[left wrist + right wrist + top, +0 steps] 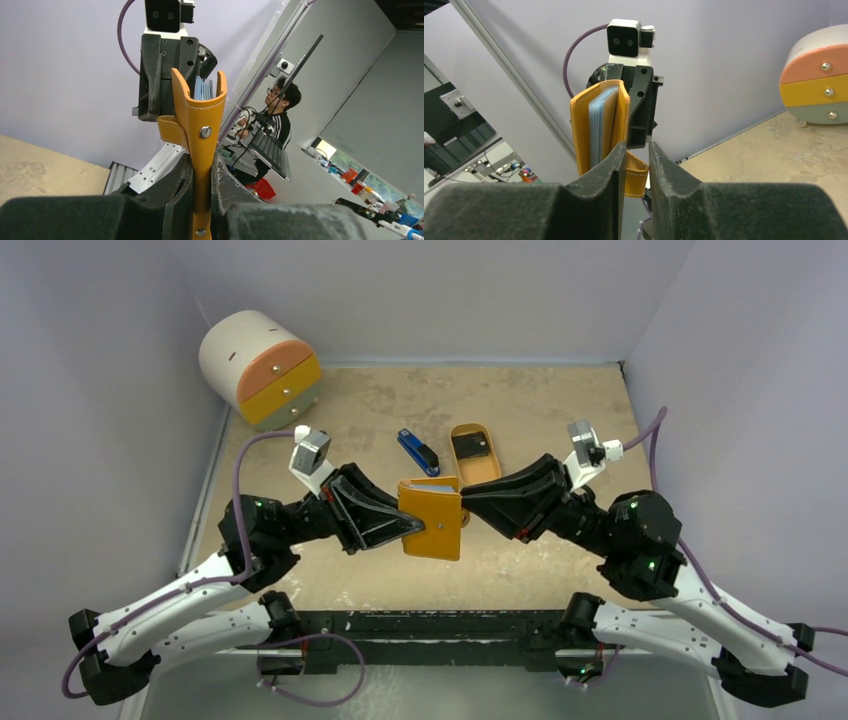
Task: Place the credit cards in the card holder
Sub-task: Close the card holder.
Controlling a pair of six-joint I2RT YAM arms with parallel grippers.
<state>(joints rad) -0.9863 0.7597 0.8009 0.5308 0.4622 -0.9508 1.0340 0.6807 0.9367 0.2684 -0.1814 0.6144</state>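
The orange card holder (436, 525) is held upright above the table by my left gripper (412, 526), which is shut on its left edge. In the left wrist view the holder (200, 120) stands between the jaws with its snap button facing the camera, and light blue card edges (203, 89) show in its open top. My right gripper (468, 508) is at the holder's right edge. Its jaws stand slightly apart with nothing clamped, and the holder (581, 130), its cards (600, 125) and its strap (636, 176) are just beyond the fingertips. A dark card (470, 446) lies in the oval tray.
The oval orange tray (484, 468) lies behind the holder, and a blue-and-black stapler-like bar (418, 452) lies to its left. A round drawer unit (262, 365) stands at the back left corner. Walls close in the table on the left, back and right.
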